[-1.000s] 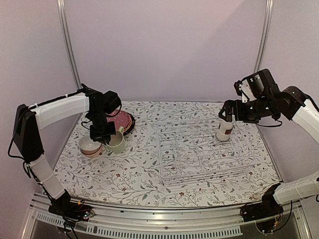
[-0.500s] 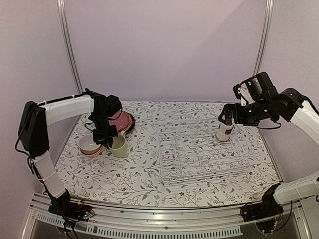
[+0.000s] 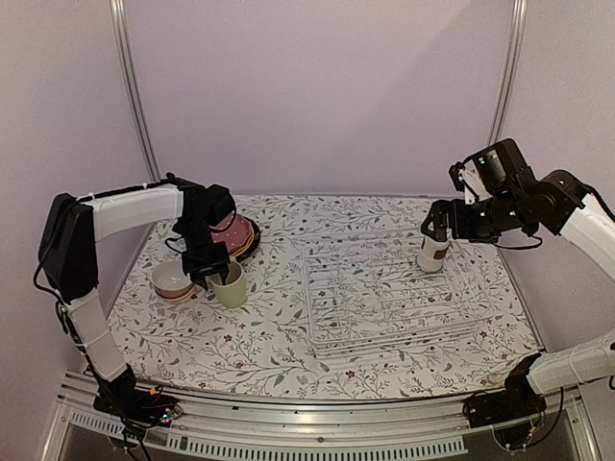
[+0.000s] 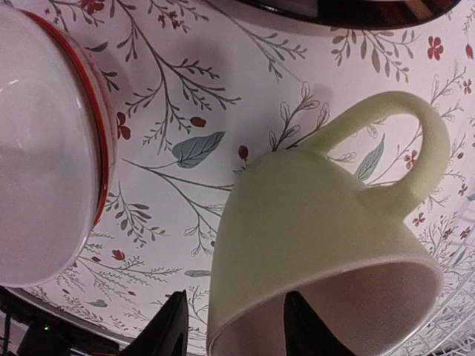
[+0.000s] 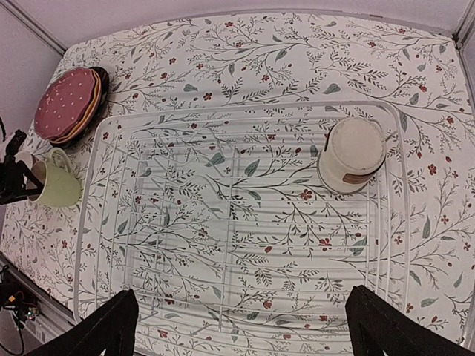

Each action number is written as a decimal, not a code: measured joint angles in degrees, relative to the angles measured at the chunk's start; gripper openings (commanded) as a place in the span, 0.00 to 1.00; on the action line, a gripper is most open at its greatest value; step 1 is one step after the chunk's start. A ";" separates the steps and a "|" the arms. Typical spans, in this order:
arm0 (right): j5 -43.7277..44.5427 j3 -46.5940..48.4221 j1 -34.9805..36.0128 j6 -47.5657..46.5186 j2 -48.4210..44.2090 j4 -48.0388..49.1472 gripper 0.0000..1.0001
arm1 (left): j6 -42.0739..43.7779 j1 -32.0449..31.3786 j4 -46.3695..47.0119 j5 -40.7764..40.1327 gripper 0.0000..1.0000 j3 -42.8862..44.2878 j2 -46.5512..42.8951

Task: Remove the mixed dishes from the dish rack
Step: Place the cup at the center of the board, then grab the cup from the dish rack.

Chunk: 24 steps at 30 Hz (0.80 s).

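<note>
Left claw [image 4: 234, 330], released, straddles the rim of the pale green cup [image 4: 312, 222]; the cup stands on the surface [image 4: 171, 96]. Right claw [image 5: 241, 326] hangs wide-spread above the dish rack [image 5: 223, 245], grasping nothing.

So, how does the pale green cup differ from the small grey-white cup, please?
The pale green cup stands on the floral tablecloth; the small grey-white cup sits inside the white wire rack. The green cup shows a loop handle; the grey-white one shows none. The left hand straddles the green cup's rim; the open right hand hangs clear above the other. Both are pale cups.
</note>
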 measured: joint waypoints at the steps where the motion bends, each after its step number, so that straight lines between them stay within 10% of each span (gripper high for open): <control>1: 0.00 0.00 0.00 0.00 0.00 0.00 0.99 | 0.07 0.09 0.09 0.22 0.58 0.02 0.00; 10: 0.42 0.00 0.00 -0.74 0.68 0.04 0.99 | 1.42 0.20 -0.72 -0.59 0.76 3.10 -5.64; 13: 1.03 0.00 -0.28 -1.55 1.90 0.07 0.99 | 2.80 -0.20 -1.66 -2.32 0.98 6.49 -9.29; 24: 2.43 0.00 -6.51 -3.50 11.69 0.35 0.99 | 10.36 -5.95 5.27 -11.69 0.99 6.43 -28.98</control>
